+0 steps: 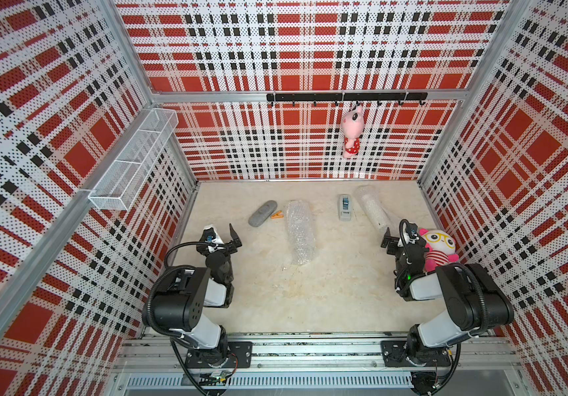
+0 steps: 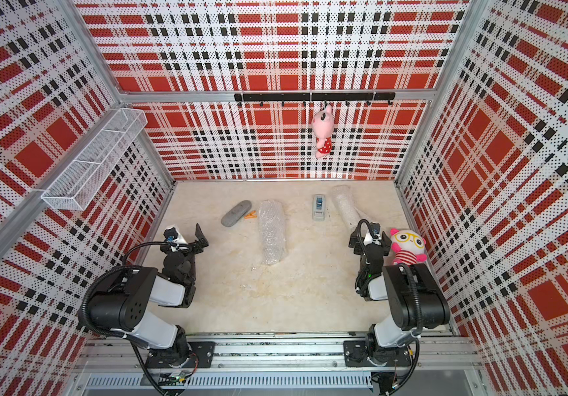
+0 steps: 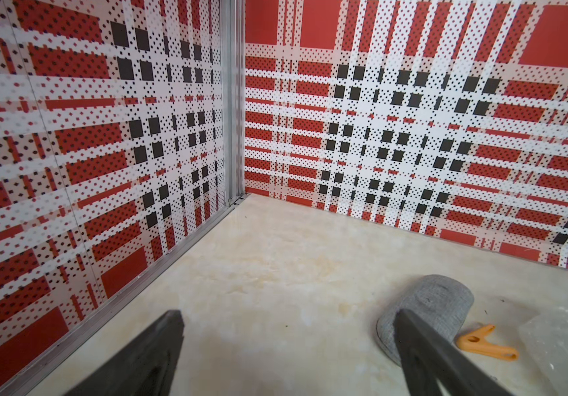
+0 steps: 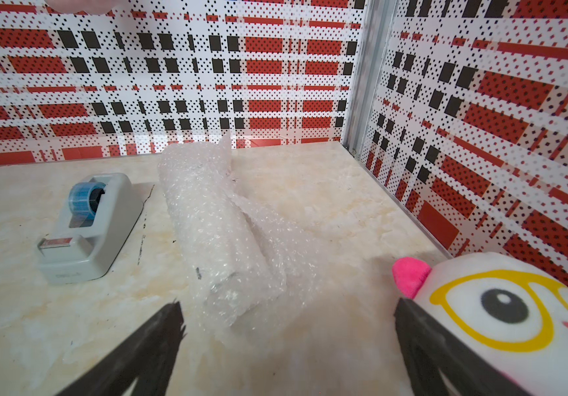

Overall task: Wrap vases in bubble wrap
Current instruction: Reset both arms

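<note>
While both arms sit folded at the near edge, we log the beige marble-look table as the biggest item. White wire basket is fixed on the left-arm side wall, and a black hook rail runs along the back wall. Middle bubble wrap bundle lies flat mid-table, lengthwise front to back, between the two arms and well apart from both. Far bubble wrap bundle lies angled toward the back corner on the right-arm side, its near end close to the right arm. We cannot make out the vases through the wrap.

Plush with yellow glasses sits by the right-arm side wall. A pink plush hangs from the rail. Right gripper is just beside the glasses plush, jaws spread wide and carrying nothing. Left gripper is likewise wide apart, nothing between the fingers, pointing toward the back corner on its side.

Grey tape dispenser stands just beside the far bundle, not touching. Grey oblong case lies ahead of the left gripper. Small orange clip lies between the case and the middle bundle.
</note>
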`<action>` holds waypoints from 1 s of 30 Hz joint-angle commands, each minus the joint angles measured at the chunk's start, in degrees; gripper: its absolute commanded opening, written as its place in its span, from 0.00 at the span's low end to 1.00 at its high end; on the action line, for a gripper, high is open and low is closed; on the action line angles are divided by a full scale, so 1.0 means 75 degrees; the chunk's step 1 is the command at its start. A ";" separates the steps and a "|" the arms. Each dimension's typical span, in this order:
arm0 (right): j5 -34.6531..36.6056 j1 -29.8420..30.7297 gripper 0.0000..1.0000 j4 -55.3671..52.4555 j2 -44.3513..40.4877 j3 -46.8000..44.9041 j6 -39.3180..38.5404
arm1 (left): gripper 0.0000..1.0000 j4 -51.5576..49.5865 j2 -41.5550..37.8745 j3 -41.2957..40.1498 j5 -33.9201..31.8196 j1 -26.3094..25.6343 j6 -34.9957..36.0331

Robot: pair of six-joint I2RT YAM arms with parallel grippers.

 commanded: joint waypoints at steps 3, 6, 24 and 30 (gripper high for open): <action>-0.0015 0.0051 1.00 0.0239 0.0070 0.0088 -0.0035 | 0.98 0.0081 0.0027 0.0001 0.0024 -0.0049 0.0158; -0.0021 0.0051 1.00 0.0238 0.0063 0.0088 -0.0037 | 0.98 0.0082 0.0031 -0.0008 0.0002 -0.0067 0.0169; -0.0017 0.0051 1.00 0.0239 0.0064 0.0080 -0.0035 | 0.98 0.0105 0.0035 -0.0011 0.0110 -0.0099 0.0246; -0.0013 0.0051 1.00 0.0239 0.0074 0.0097 -0.0043 | 0.98 0.2882 0.0230 -0.1375 -0.0525 -0.0612 0.0734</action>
